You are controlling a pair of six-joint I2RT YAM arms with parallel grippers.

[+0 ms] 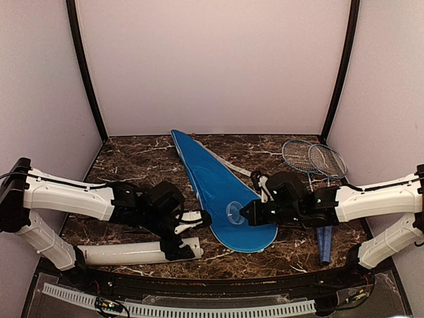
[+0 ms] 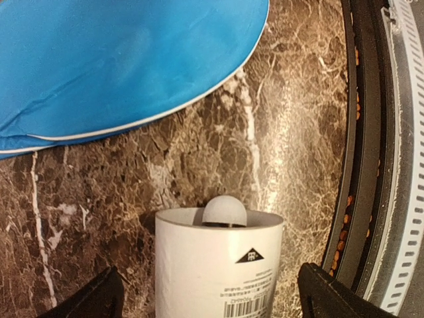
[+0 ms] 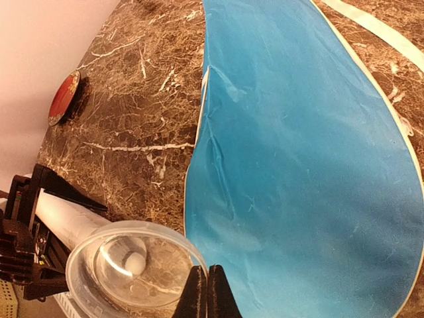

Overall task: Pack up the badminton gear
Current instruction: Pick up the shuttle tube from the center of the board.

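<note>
The long white tube (image 1: 136,252) lies along the near edge. My left gripper (image 1: 182,244) is open astride its open end, with both fingers (image 2: 93,298) clear of the tube wall (image 2: 218,271). A shuttlecock's round white tip (image 2: 224,211) pokes out of the tube mouth. My right gripper (image 3: 207,273) is shut on the rim of a clear plastic cap (image 3: 136,268), held just above the blue cover's (image 1: 218,189) wide end, a little right of the tube mouth. Two rackets (image 1: 311,159) lie crossed at the right, with their blue handles (image 1: 324,242) under the right arm.
A small red oval object (image 3: 64,96) sits by the far left wall. The cover's white strap (image 1: 225,162) trails along its right side. A black rail (image 2: 368,165) runs along the table's near edge, close to the tube's end.
</note>
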